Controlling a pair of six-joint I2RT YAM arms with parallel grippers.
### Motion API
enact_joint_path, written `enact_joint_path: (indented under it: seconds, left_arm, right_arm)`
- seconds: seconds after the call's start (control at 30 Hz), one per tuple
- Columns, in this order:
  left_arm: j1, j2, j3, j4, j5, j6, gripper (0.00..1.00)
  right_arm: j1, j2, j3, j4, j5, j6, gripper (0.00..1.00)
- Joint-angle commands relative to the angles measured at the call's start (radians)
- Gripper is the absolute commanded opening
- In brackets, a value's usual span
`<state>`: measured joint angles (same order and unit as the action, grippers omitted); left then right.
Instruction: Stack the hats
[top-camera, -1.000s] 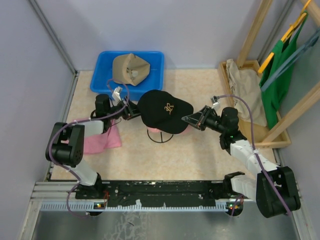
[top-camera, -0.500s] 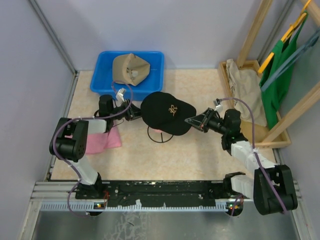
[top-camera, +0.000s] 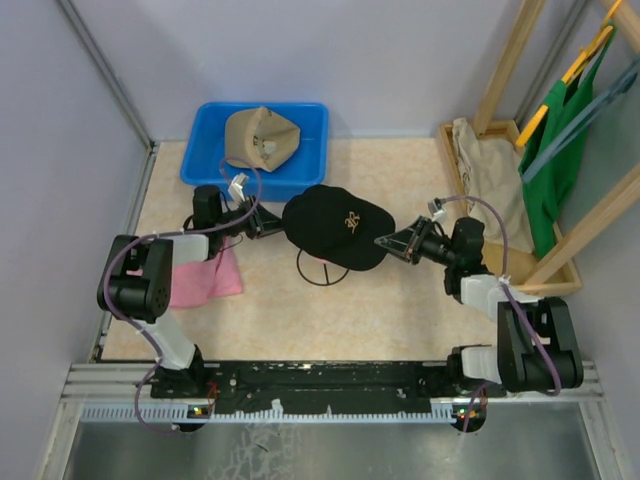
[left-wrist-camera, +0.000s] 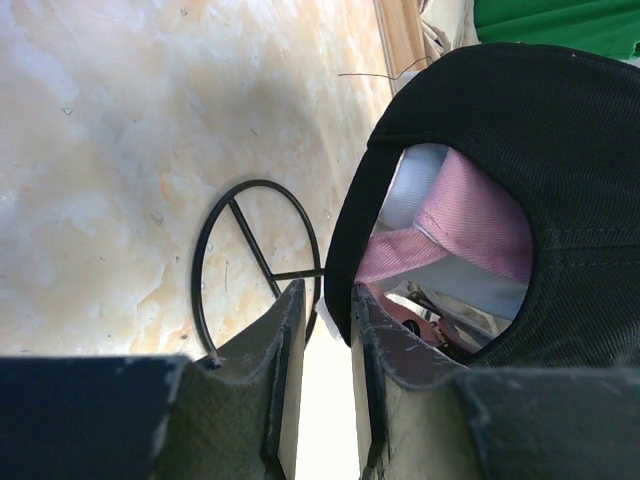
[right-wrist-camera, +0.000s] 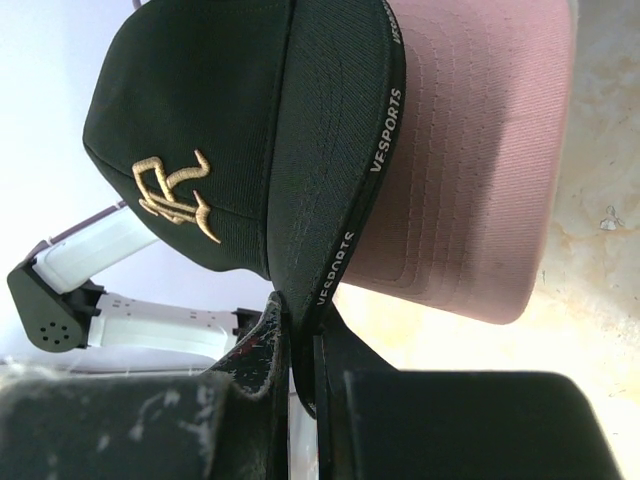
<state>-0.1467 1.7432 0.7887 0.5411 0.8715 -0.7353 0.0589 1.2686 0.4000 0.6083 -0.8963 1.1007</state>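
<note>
Count: three caps are plain to me. One is a black fabric baseball cap with a gold embroidered logo, one a pink fabric cap and one a tan cap. In the left wrist view a strip of white fabric shows inside the black cap beside the pink. I cannot tell whether it is a fourth cap.

Black cap sits mid-desk over the pink one, above a black wire stand with a ring base.

Right claw: fingers pressed together on the black cap's brim edge, pinching it. Left claw: fingers narrow, astride the cap's rear rim, with light showing beside the rim. I cannot tell whether it grips.

Around:
- One flat pink cloth lies on the pale mottled desk under the left arm.
- One beige garment lies in the wooden frame at right.
- One green garment hangs on the frame, clear of both arms.

Containers: one blue plastic bin at the back, left of centre, holds the tan cap alone.
</note>
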Motion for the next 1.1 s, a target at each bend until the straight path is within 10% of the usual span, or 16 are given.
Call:
enact_joint_path:
  seconds: [0.0,0.5,0.9,1.07]
  left_arm:
    - [0.039,0.009,0.007,-0.100,-0.069,0.061,0.29]
    - [0.076,-0.250,0.030,-0.299,-0.146,0.091,0.68]
    - [0.071,-0.417,-0.150,-0.259,-0.129,0.005,0.57]
    - [0.058,-0.416,-0.167,-0.246,-0.131,0.009,0.56]
  right_arm:
    - [-0.050,0.089,-0.021,-0.131,0.159,-0.090,0.03]
    - [-0.005,0.070,-0.059,0.116,0.135,0.151,0.00]
    - [0.122,-0.053,-0.055,0.105,0.350,0.233,0.00]
    - [0.125,-0.133,-0.001,-0.078,0.389,0.102,0.48]
